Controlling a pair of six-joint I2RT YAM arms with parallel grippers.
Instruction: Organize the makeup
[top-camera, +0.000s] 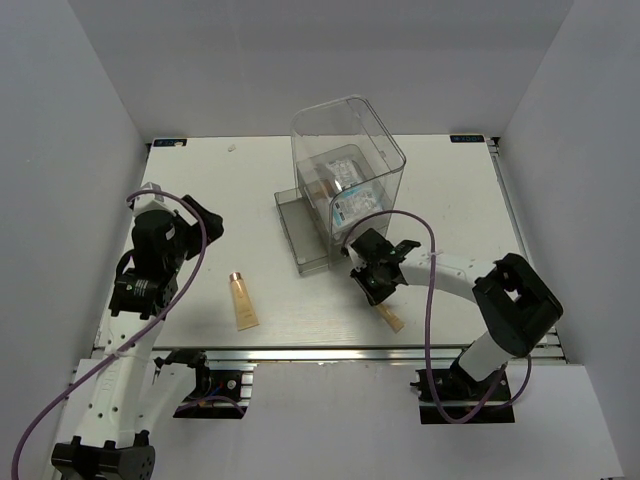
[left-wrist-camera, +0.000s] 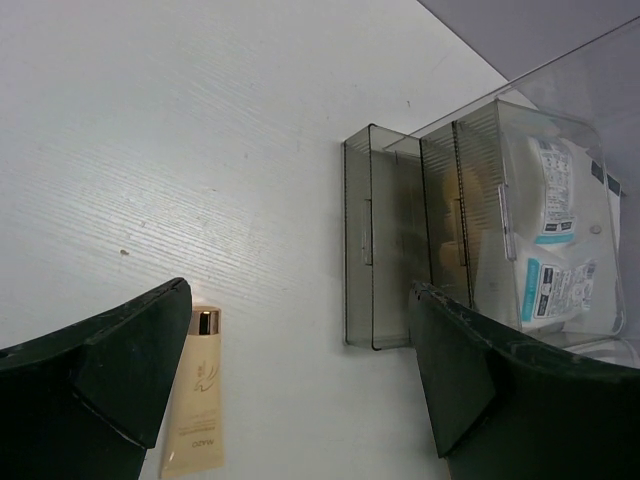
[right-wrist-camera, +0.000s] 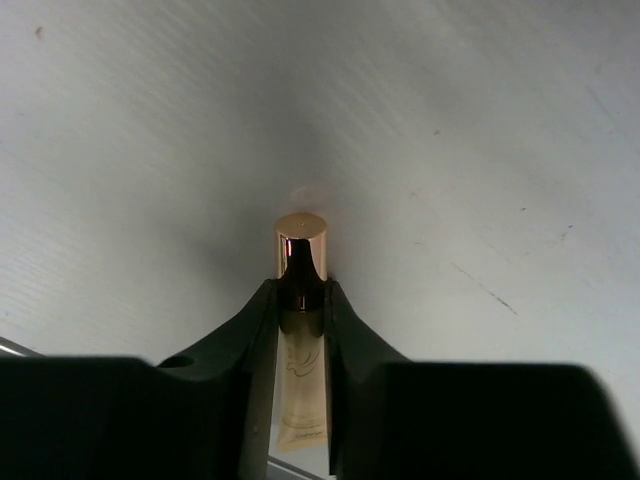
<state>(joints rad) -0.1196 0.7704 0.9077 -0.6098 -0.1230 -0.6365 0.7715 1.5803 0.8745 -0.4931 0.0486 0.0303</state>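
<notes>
Right gripper (right-wrist-camera: 302, 300) clamped on tan tube (right-wrist-camera: 301, 250); left gripper (left-wrist-camera: 300, 345) gaped wide, holding nothing.
Held tube sat pinched between both fingers just below its gold cap, with its tail end poking toward the near edge of the table (top-camera: 450, 200), in front of the clear box (top-camera: 348, 140). Second tube (top-camera: 242, 301) lay flat on the table, left of the smoky tray (top-camera: 298, 225) at the box's base and well below the left fingers. White-and-blue packets (left-wrist-camera: 553, 250) were inside the box.

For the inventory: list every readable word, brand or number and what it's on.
Tube on the table: small print near its foot, too blurred to read.
Held tube in the right tool: faint scrolled mark, no legible letters.
Packets in the clear box: print too small to read.
</notes>
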